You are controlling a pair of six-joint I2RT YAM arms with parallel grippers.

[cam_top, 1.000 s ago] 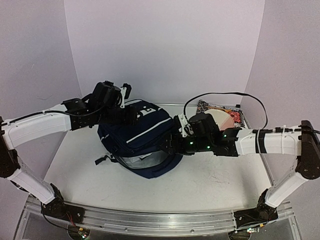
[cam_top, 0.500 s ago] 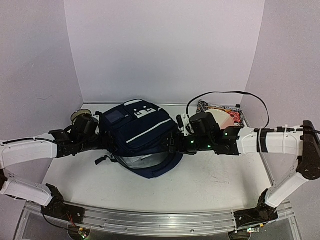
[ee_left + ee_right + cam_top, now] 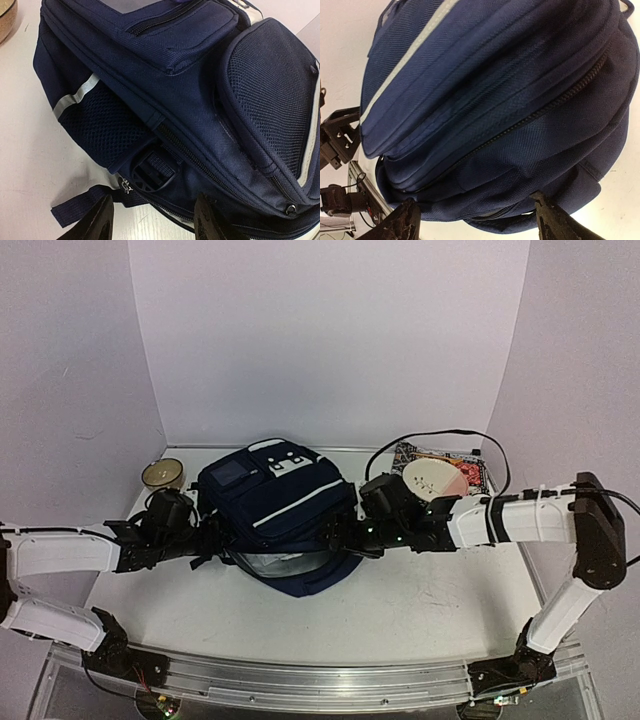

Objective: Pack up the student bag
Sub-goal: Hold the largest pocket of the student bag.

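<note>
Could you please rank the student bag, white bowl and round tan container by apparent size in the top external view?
1. student bag
2. white bowl
3. round tan container, close to the bowl, so unsure

no legible text, student bag (image 3: 280, 502) patches too small to read

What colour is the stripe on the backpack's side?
Silvery grey stripe on the navy student bag; clearest in the left wrist view.
</note>
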